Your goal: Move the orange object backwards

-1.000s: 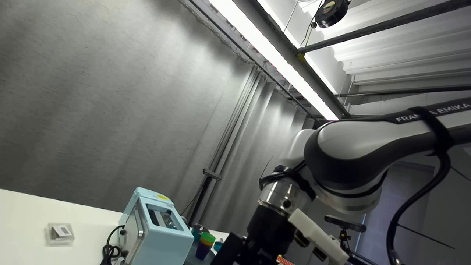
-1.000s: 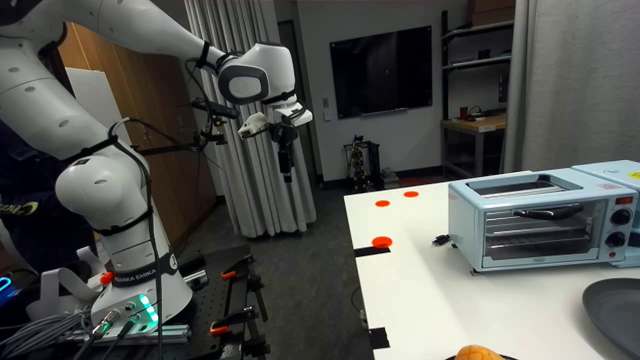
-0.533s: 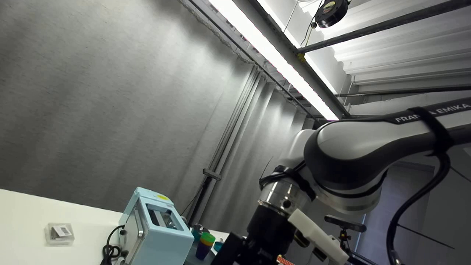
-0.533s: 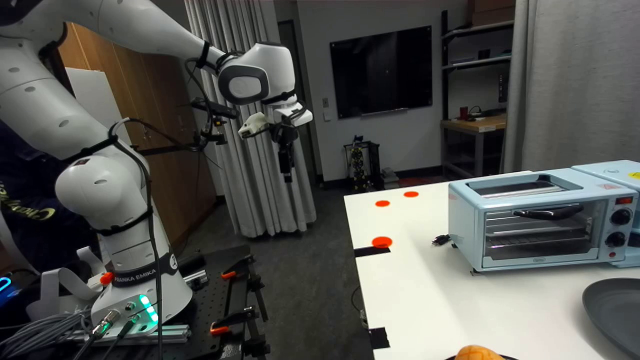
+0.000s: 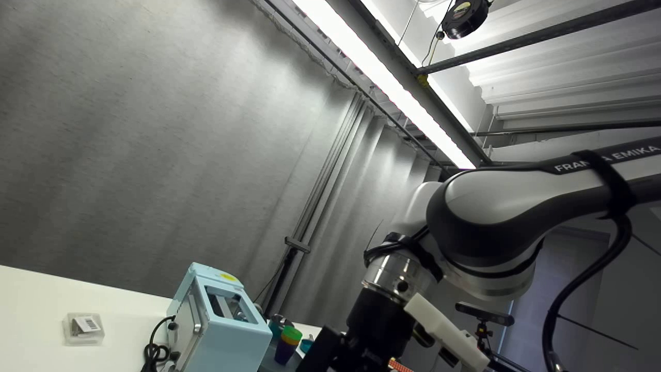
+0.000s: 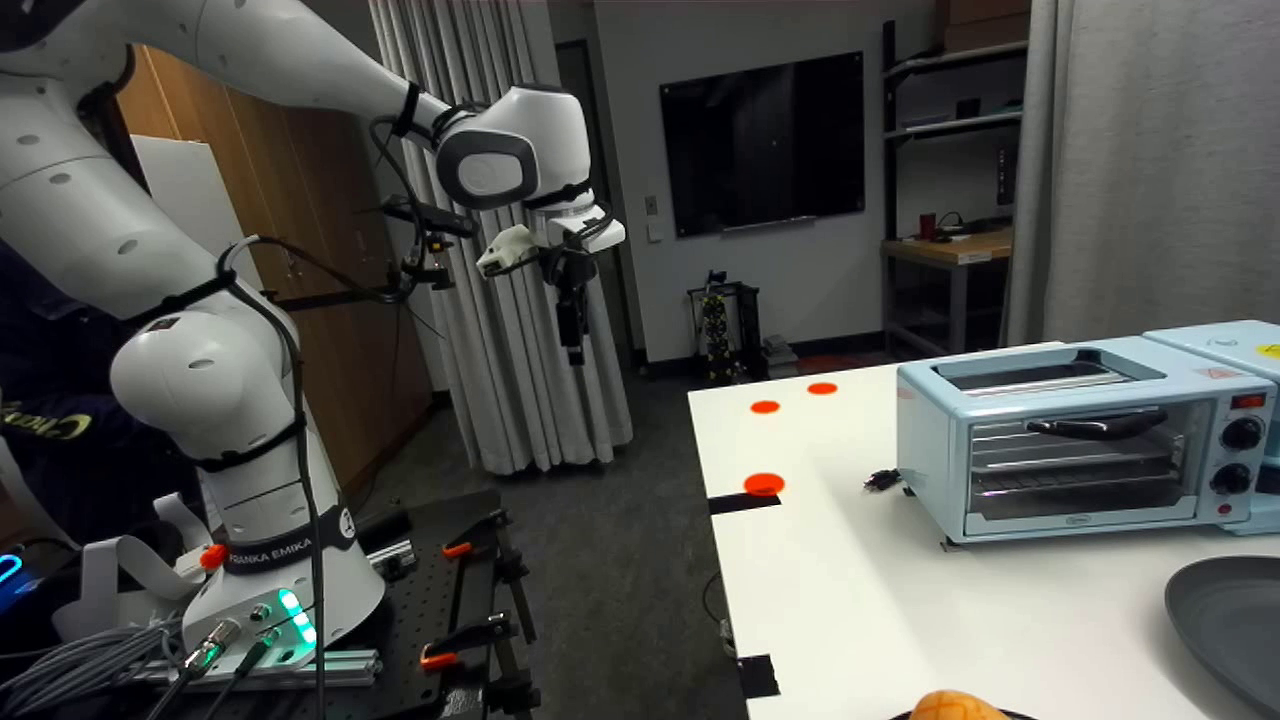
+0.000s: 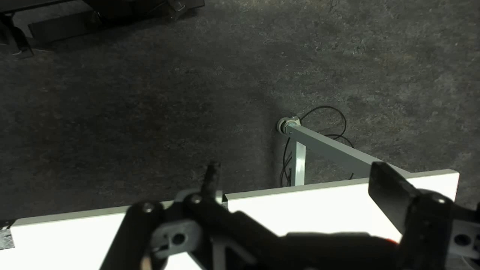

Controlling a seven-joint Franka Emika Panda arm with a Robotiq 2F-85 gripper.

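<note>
Step in hand looks to be the approach, at its v. start: nothing's grasped, and the gripper (image 7: pixel 296 180) hangs w/ its fingers spread wide, only dark floor (image 7: pixel 225 93) and the table edge (image 7: pixel 318 187) seen btwn the tips. The task's thing is prob. the orange bun-shaped obj (image 6: pixel 955 705), cropped by the frame bottom in an exterior view, on the white table (image 6: pixel 830 600) w/ a sliver of dark rim (image 6: pixel 1018 715) at its foot, poss. a plate, can't tell. It's well apart from the gripper and not in the wrist view. The flat red-orange dots (image 6: pixel 764 484) read as markers, not the target. Next move prob. calls for carrying the gripper along the table & in past the edge, then down to straddle the obj before gripping; which way "backwards" runs isn't clear. Re edges: the robot-side one, w/ black tape (image 6: pixel 757 677) on it, drops straight to floor, so a pull that way risks a fall. Gray plate (image 6: pixel 1235 620) lies on the obj's far side from the robot, toaster oven (image 6: pixel 1080 455) farther along, power plug (image 6: pixel 882 480) near its corner. Best room for a slide looks to be the strip btwn edge and plate, stopping short of the oven
</note>
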